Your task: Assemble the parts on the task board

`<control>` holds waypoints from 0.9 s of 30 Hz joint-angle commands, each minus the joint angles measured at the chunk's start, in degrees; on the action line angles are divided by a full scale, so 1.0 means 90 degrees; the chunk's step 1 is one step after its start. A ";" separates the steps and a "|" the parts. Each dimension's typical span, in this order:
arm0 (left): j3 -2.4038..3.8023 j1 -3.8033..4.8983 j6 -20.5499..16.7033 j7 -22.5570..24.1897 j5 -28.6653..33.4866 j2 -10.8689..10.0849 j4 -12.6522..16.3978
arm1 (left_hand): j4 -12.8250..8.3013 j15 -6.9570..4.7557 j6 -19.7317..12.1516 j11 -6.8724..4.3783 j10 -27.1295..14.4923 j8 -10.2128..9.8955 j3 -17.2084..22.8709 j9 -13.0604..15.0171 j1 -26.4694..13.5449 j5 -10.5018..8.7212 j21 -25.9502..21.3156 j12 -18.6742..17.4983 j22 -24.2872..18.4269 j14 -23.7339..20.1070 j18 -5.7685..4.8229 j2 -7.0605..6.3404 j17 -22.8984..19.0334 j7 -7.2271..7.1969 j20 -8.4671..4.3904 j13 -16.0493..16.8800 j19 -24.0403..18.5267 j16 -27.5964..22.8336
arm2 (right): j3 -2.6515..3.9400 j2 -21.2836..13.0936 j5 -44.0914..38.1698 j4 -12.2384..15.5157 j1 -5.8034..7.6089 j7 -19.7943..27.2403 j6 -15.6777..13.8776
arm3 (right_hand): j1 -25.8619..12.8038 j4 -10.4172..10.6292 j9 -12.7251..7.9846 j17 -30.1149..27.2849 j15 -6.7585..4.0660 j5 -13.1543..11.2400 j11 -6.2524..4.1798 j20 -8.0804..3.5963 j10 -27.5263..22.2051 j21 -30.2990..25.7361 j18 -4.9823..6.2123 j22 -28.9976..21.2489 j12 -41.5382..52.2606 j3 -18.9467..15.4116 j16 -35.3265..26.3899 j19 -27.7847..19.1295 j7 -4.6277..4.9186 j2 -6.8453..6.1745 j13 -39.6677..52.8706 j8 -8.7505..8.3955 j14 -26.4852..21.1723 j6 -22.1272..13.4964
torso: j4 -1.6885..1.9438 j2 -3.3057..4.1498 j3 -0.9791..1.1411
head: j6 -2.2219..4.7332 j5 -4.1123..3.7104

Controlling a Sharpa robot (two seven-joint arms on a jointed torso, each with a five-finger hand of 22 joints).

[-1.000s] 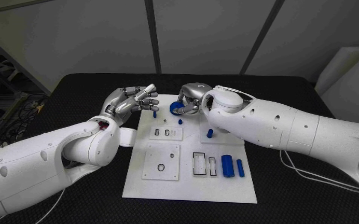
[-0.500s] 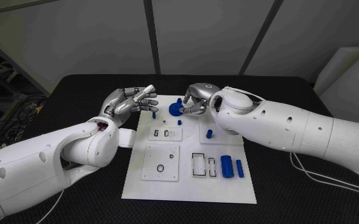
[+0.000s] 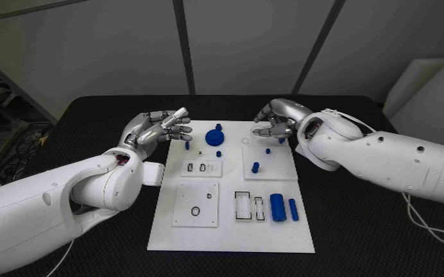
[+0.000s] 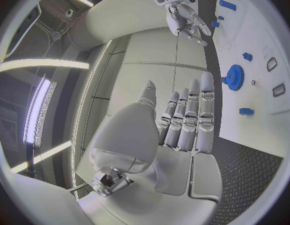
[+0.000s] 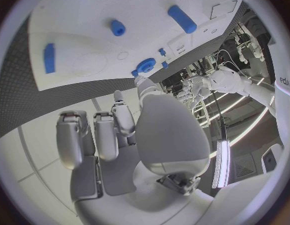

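Grey wall panels with dark seams stand behind the black counter point(image 3: 111, 107), and the white task board point(image 3: 278, 238) lies in the middle of it, running from the far side toward the robot. On the board's far end stands a blue gear point(image 3: 215, 137) on its peg, with small blue pegs near it; toward the near end two blue cylinders point(image 3: 284, 208) lie side by side next to rectangular slots.

From where I stand the left hand point(image 3: 155, 129) hovers over the board's far left edge, fingers point(image 4: 198, 112) straight, side by side and holding nothing. The right hand point(image 3: 278, 122) hangs above the far right corner, fingers loosely curled downward, apart and empty as far as I can judge; the gear sits free between the two hands.

I'd guess the step in hand is choosing the next loose part. To do it well, the right hand should come down squarely over one of the small pegs on its side, pinch it upright near the top, and lift straight so it doesn't tip. The left hand should keep clear of the gear so nothing seated gets knocked
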 commanded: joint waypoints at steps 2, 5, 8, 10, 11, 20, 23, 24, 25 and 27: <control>0.0004 0.0006 0.0063 0.0034 -0.0020 0.0009 0.0010 | -0.0058 0.0007 0.0032 0.0022 0.0041 -0.0031 -0.0008 -0.0005 0.0068 -0.0011 -0.0087 -0.0033 -0.0034 -0.0013 -0.0074 0.0003 0.0019 0.0018 0.0029 -0.0008 -0.0103 -0.0049 | -0.0002 -0.0337 0.0962 -0.0040 0.0013 0.0827 -0.0204 | 0.0236 -0.0129 -0.0007 0.0894 -0.0071 -0.0051 -0.0048 -0.0045 0.0007 -0.0021 -0.0070 0.1383 -0.0032 0.0022 -0.0009 0.0441 -0.0023 -0.0043 0.0010 -0.0018 0.0493 0.0039 | -0.0069 -0.0005 0.0021 | 0.0051 -0.0021; 0.0004 0.0005 0.0070 0.0036 -0.0020 0.0019 0.0001 | -0.0072 0.0012 0.0040 0.0023 0.0049 -0.0037 -0.0011 -0.0004 0.0068 -0.0011 -0.0133 -0.0038 -0.0058 -0.0020 -0.0077 0.0007 0.0030 0.0018 0.0036 -0.0007 -0.0166 -0.0074 | -0.0003 -0.0521 0.1096 -0.0122 0.0010 0.0987 -0.0195 | 0.0336 -0.0186 -0.0019 0.0936 -0.0075 -0.0095 -0.0049 -0.0052 0.0016 -0.0004 -0.0080 0.1420 -0.0033 0.0014 0.0019 0.0472 -0.0021 -0.0079 0.0015 -0.0040 0.0504 0.0000 | -0.0077 -0.0003 0.0034 | 0.0054 -0.0059; 0.0004 0.0002 0.0075 0.0038 -0.0020 0.0028 -0.0009 | -0.0072 0.0012 0.0040 0.0023 0.0049 -0.0037 -0.0011 -0.0004 0.0068 -0.0011 -0.0133 -0.0038 -0.0058 -0.0020 -0.0077 0.0007 0.0030 0.0018 0.0036 -0.0007 -0.0166 -0.0074 | -0.0005 -0.0607 0.1152 -0.0201 0.0006 0.1069 -0.0174 | 0.0370 -0.0205 -0.0032 0.0931 -0.0073 -0.0140 -0.0045 -0.0053 0.0001 -0.0007 -0.0078 0.1415 -0.0064 -0.0003 0.0014 0.0467 -0.0017 -0.0104 -0.0008 -0.0058 0.0503 -0.0052 | -0.0073 0.0002 0.0037 | 0.0059 -0.0087; 0.0004 -0.0001 0.0079 0.0038 -0.0020 0.0035 -0.0018 | -0.0076 0.0014 0.0042 0.0023 0.0051 -0.0039 -0.0013 -0.0003 0.0067 -0.0011 -0.0143 -0.0039 -0.0064 -0.0023 -0.0078 0.0008 0.0032 0.0018 0.0039 -0.0007 -0.0179 -0.0081 | -0.0006 -0.0639 0.1177 -0.0265 -0.0008 0.1107 -0.0145 | 0.0385 -0.0210 -0.0041 0.0921 -0.0070 -0.0172 -0.0041 -0.0052 -0.0013 -0.0014 -0.0074 0.1400 -0.0091 -0.0018 0.0007 0.0455 -0.0013 -0.0118 -0.0028 -0.0065 0.0500 -0.0092 | -0.0068 0.0004 0.0037 | 0.0064 -0.0107; 0.0004 -0.0003 0.0081 0.0038 -0.0020 0.0039 -0.0024 | -0.0076 0.0014 0.0042 0.0023 0.0051 -0.0039 -0.0013 -0.0003 0.0067 -0.0011 -0.0143 -0.0039 -0.0064 -0.0023 -0.0078 0.0008 0.0032 0.0018 0.0039 -0.0007 -0.0179 -0.0081 | -0.0006 -0.0649 0.1184 -0.0298 -0.0024 0.1122 -0.0126 | 0.0389 -0.0211 -0.0045 0.0914 -0.0068 -0.0189 -0.0038 -0.0051 -0.0021 -0.0017 -0.0073 0.1394 -0.0105 -0.0026 0.0001 0.0450 -0.0011 -0.0123 -0.0039 -0.0066 0.0499 -0.0110 | -0.0060 0.0003 0.0037 | 0.0067 -0.0126; 0.0004 -0.0020 0.0093 0.0034 -0.0020 0.0052 -0.0069 | -0.0078 0.0015 0.0043 0.0024 0.0053 -0.0040 -0.0013 -0.0003 0.0067 -0.0011 -0.0150 -0.0040 -0.0067 -0.0025 -0.0078 0.0009 0.0034 0.0018 0.0040 -0.0007 -0.0188 -0.0086 | -0.0008 -0.0635 0.1170 -0.0486 -0.0188 0.1163 0.0036 | 0.0397 -0.0207 -0.0053 0.0903 -0.0063 -0.0232 -0.0032 -0.0048 -0.0042 -0.0027 -0.0067 0.1374 -0.0141 -0.0050 -0.0008 0.0433 -0.0003 -0.0135 -0.0066 -0.0067 0.0495 -0.0155 | -0.0038 0.0001 0.0016 | 0.0026 -0.0110; 0.0004 -0.0024 0.0093 0.0033 -0.0020 0.0051 -0.0078 | -0.0078 0.0015 0.0043 0.0024 0.0053 -0.0040 -0.0013 -0.0003 0.0067 -0.0011 -0.0150 -0.0040 -0.0067 -0.0025 -0.0078 0.0009 0.0034 0.0018 0.0040 -0.0007 -0.0188 -0.0086 | -0.0008 -0.0617 0.1166 -0.0535 -0.0234 0.1164 0.0076 | 0.0399 -0.0206 -0.0054 0.0904 -0.0062 -0.0242 -0.0031 -0.0047 -0.0044 -0.0028 -0.0067 0.1373 -0.0145 -0.0055 -0.0007 0.0432 -0.0003 -0.0138 -0.0068 -0.0066 0.0496 -0.0162 | -0.0041 0.0002 0.0012 | 0.0002 -0.0099; 0.0004 -0.0027 0.0090 0.0032 -0.0020 0.0050 -0.0081 | -0.0078 0.0015 0.0043 0.0024 0.0053 -0.0040 -0.0013 -0.0003 0.0067 -0.0011 -0.0150 -0.0040 -0.0067 -0.0025 -0.0078 0.0009 0.0034 0.0018 0.0040 -0.0007 -0.0188 -0.0086 | -0.0008 -0.0607 0.1163 -0.0560 -0.0261 0.1169 0.0088 | 0.0401 -0.0207 -0.0054 0.0903 -0.0062 -0.0243 -0.0031 -0.0047 -0.0045 -0.0028 -0.0067 0.1373 -0.0146 -0.0056 -0.0008 0.0432 -0.0003 -0.0138 -0.0069 -0.0066 0.0495 -0.0163 | -0.0044 0.0002 0.0012 | -0.0005 -0.0083; 0.0004 -0.0028 0.0086 0.0031 -0.0020 0.0049 -0.0084 | -0.0078 0.0015 0.0043 0.0024 0.0053 -0.0040 -0.0013 -0.0003 0.0067 -0.0011 -0.0150 -0.0040 -0.0067 -0.0025 -0.0078 0.0009 0.0034 0.0018 0.0040 -0.0007 -0.0188 -0.0086 | -0.0008 -0.0600 0.1162 -0.0576 -0.0275 0.1172 0.0095 | 0.0403 -0.0207 -0.0055 0.0905 -0.0062 -0.0245 -0.0031 -0.0047 -0.0043 -0.0028 -0.0067 0.1372 -0.0143 -0.0055 -0.0006 0.0431 -0.0002 -0.0138 -0.0065 -0.0066 0.0496 -0.0164 | -0.0050 0.0001 0.0012 | -0.0016 -0.0074; 0.0004 -0.0030 0.0082 0.0029 -0.0020 0.0051 -0.0091 | -0.0078 0.0015 0.0043 0.0024 0.0053 -0.0040 -0.0013 -0.0003 0.0067 -0.0011 -0.0150 -0.0040 -0.0067 -0.0025 -0.0078 0.0009 0.0034 0.0018 0.0040 -0.0007 -0.0188 -0.0086 | -0.0008 -0.0582 0.1160 -0.0607 -0.0297 0.1176 0.0106 | 0.0416 -0.0211 -0.0055 0.0908 -0.0061 -0.0250 -0.0032 -0.0046 -0.0041 -0.0029 -0.0067 0.1372 -0.0140 -0.0053 -0.0005 0.0431 -0.0003 -0.0132 -0.0062 -0.0063 0.0496 -0.0168 | -0.0051 0.0002 0.0012 | -0.0025 -0.0076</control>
